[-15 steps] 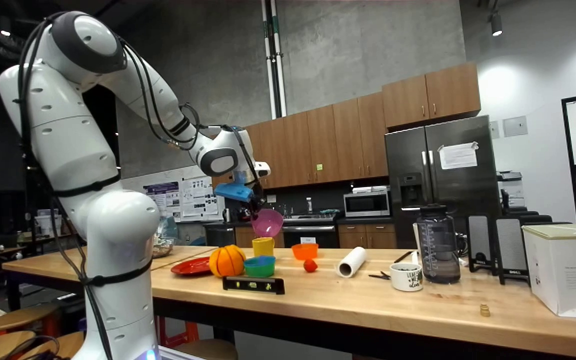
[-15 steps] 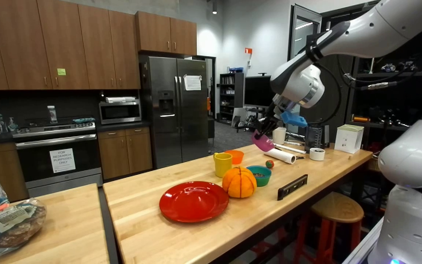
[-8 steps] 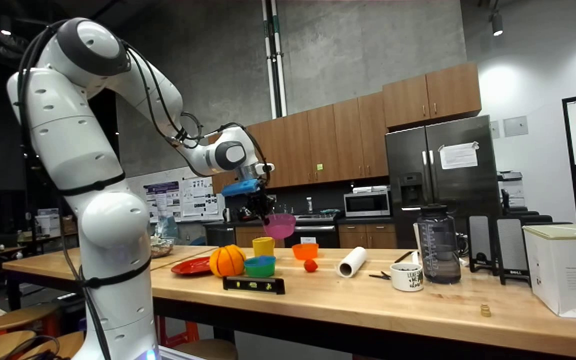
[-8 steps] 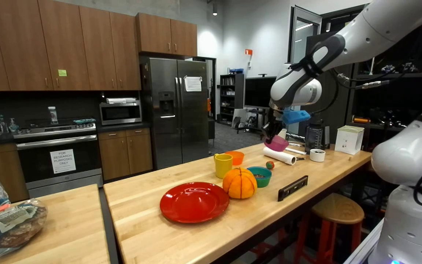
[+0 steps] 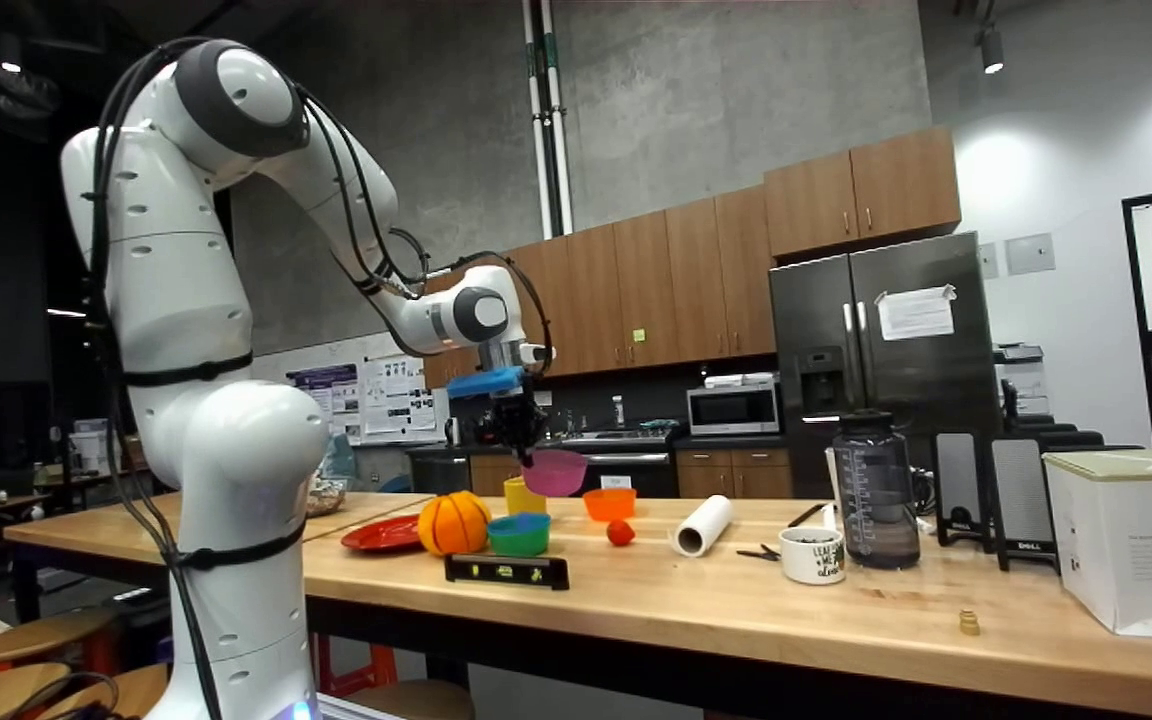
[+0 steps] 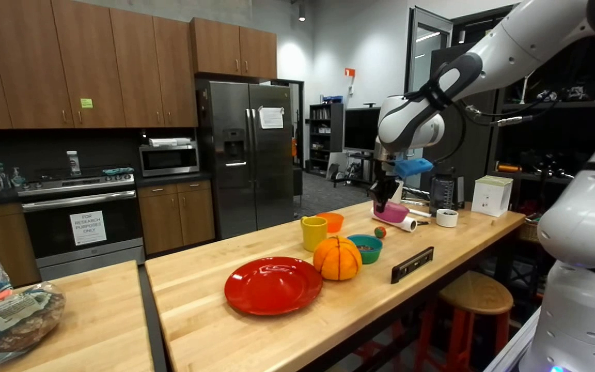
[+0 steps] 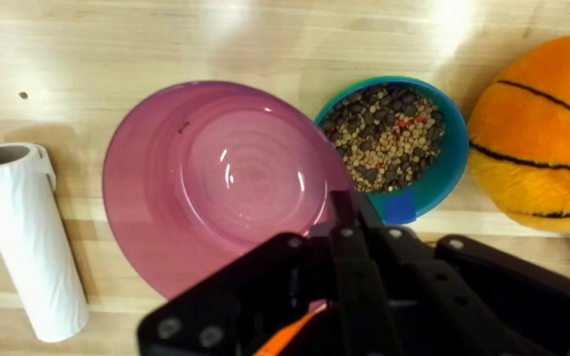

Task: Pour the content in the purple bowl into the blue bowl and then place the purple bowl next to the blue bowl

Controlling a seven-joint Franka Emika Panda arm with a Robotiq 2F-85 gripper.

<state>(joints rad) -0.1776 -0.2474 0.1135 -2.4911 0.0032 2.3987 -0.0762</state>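
Note:
My gripper [image 7: 356, 205] is shut on the rim of the purple bowl [image 7: 245, 168]. The bowl hangs nearly level above the table and looks empty but for a small brown speck inside. It also shows in both exterior views [image 5: 556, 473] [image 6: 392, 212], with the gripper [image 5: 526, 456] [image 6: 377, 207] at its rim. The blue bowl [image 7: 451, 165], teal with a piece of blue tape, stands on the table and holds mixed beans and seeds. In the wrist view the purple bowl overlaps its edge. The blue bowl shows in both exterior views [image 5: 519, 541] [image 6: 373, 253].
An orange plush ball [image 6: 337, 258] touches or nearly touches the blue bowl. A red plate [image 6: 271, 305], yellow mug [image 6: 314, 233], orange bowl [image 6: 334, 221], small red ball [image 5: 621, 532], black level [image 5: 506, 570] and white paper roll [image 7: 27, 242] are around it.
The purple bowl has turned from steeply tilted to nearly level, and it has come down closer to the table. The gripper keeps hold of its rim. The blue bowl has not moved.

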